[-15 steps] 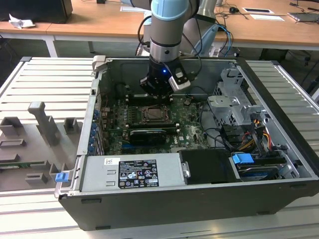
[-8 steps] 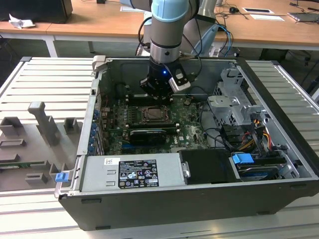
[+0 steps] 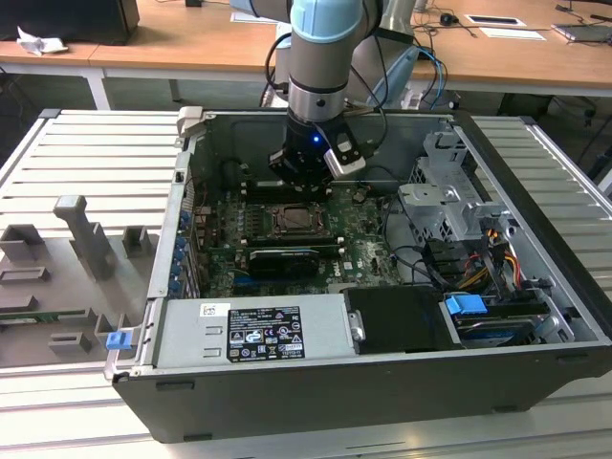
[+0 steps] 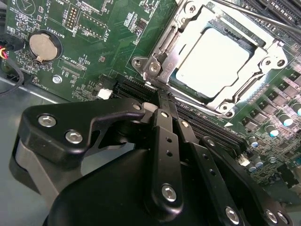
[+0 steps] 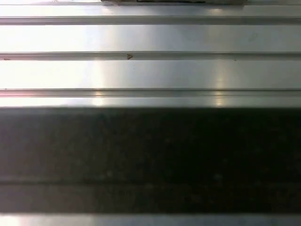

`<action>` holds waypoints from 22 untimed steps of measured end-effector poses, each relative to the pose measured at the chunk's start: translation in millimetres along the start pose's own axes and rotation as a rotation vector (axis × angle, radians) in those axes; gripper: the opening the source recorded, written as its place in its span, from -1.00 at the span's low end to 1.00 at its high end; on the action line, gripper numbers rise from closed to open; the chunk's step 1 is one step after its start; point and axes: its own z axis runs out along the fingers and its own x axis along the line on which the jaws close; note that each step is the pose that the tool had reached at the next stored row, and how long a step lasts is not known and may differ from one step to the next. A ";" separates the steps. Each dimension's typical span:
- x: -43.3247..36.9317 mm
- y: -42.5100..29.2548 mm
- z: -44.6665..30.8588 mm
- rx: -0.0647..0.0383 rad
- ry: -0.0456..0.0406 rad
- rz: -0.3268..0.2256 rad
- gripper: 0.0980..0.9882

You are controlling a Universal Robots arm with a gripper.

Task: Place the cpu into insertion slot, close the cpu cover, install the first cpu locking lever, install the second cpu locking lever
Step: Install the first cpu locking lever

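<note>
The cpu (image 4: pixel 214 62) sits in the insertion slot (image 4: pixel 162 44), cpu cover (image 4: pixel 263 77) down; the gripper (image 4: pixel 162 101) hovers beside it, fingers (image 4: pixel 165 136) pressed together, empty.

The cpu (image 4: pixel 214 61) lies in the insertion slot (image 4: pixel 263 63) on the motherboard (image 4: pixel 94 47) inside the computer case (image 3: pixel 382 402); the gripper (image 4: pixel 162 94) sits just beside the slot's corner.
</note>
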 end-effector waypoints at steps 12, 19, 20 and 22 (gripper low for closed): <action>0.0 -1.1 0.4 0.002 -0.0002 0.001 -0.98; -0.2 -1.8 1.5 0.000 -0.0001 0.000 -0.98; -0.4 -1.9 1.5 -0.009 -0.0001 0.001 -0.98; -0.6 -1.8 1.6 -0.018 0.0000 0.001 -0.98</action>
